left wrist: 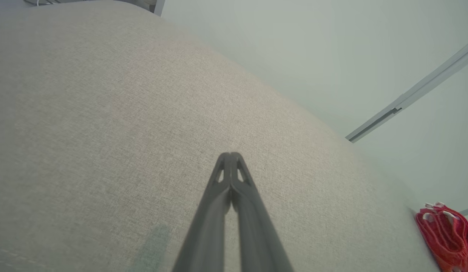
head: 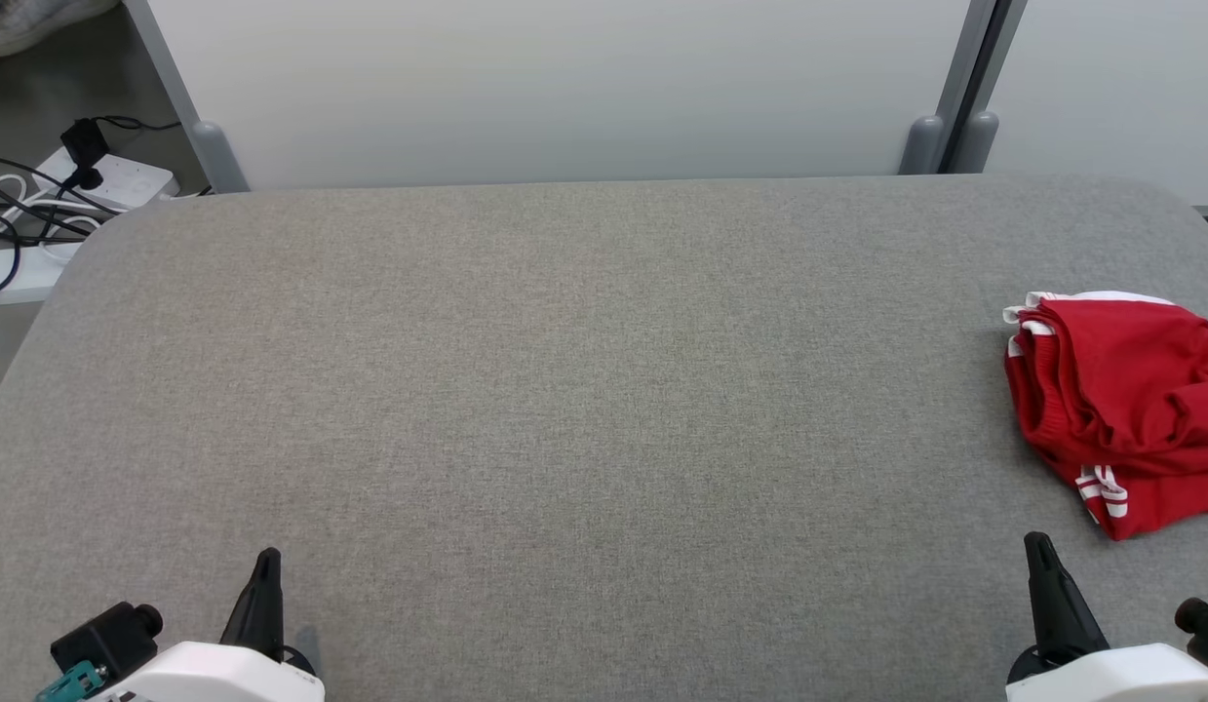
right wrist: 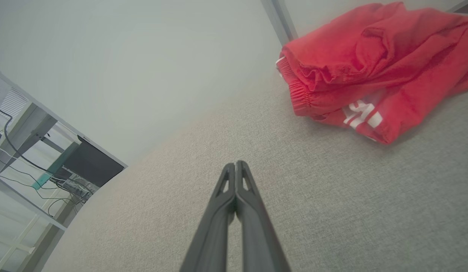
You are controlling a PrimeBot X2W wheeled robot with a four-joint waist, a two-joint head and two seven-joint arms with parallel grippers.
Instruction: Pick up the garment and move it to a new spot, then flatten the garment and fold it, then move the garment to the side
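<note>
A red garment (head: pixel 1125 409) with white stripes lies folded in a stack at the right edge of the grey table (head: pixel 584 390). It also shows as the red garment (right wrist: pixel 373 68) in the right wrist view and the red garment (left wrist: pixel 447 236) at the lower right of the left wrist view. My right gripper (head: pixel 1037 548) rests shut at the near right, just short of the stack, holding nothing. At the near left my left gripper (head: pixel 268 561) is shut and empty, far from the garment. The tips of each gripper (left wrist: pixel 230 155) (right wrist: pixel 235 163) meet above bare fabric.
A white partition wall (head: pixel 565 88) with grey posts stands behind the table. On the floor at the far left lie a power strip (head: pixel 106 180) and tangled cables. The table's rounded corners curve away at both far sides.
</note>
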